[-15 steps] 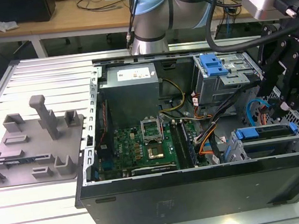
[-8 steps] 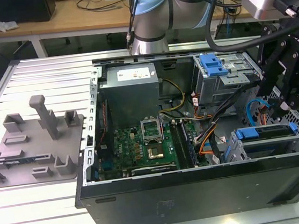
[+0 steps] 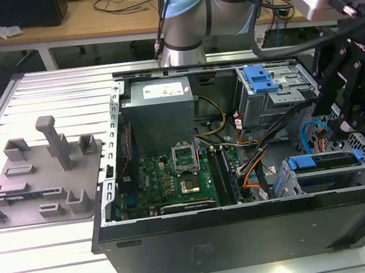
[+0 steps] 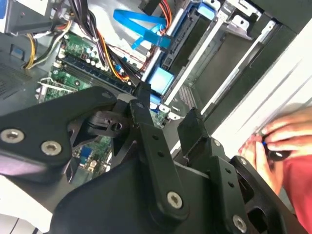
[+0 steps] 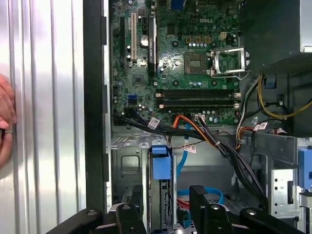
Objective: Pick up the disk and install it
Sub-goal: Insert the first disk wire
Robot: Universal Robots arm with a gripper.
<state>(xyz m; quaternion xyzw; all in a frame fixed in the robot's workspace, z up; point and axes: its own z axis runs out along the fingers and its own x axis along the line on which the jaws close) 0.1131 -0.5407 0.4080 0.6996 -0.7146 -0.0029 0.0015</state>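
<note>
Exterior view first: the arm (image 3: 185, 17) reaches from the back of the table over the open computer case (image 3: 246, 228), and its black gripper (image 3: 353, 127) hangs fingers-down above the drive cage on the exterior view's right. In both wrist views the pincer (image 5: 165, 195) stands wide open, two dark fingers (image 4: 146, 126) spread with a clear gap and nothing held between them.

And the disk (image 3: 324, 160)? It sits on edge in that lower drive cage at the case's near corner, just under the gripper, apart from the fingers. What shows of it is a bright blue carrier bar along the top with a grey body below; its label face is turned out of sight.

As for writing, there is white lettering on the gripper's body, and a pale label (image 3: 161, 91) runs across the top of the grey power supply. Small white tags hang on the cable bundle (image 5: 195, 131) crossing below the green motherboard (image 5: 185, 48).

A person's hand (image 4: 282, 141) rests on the ribbed table just outside the case wall. A grey fixture plate (image 3: 41, 172) lies well off on the exterior view's left.
</note>
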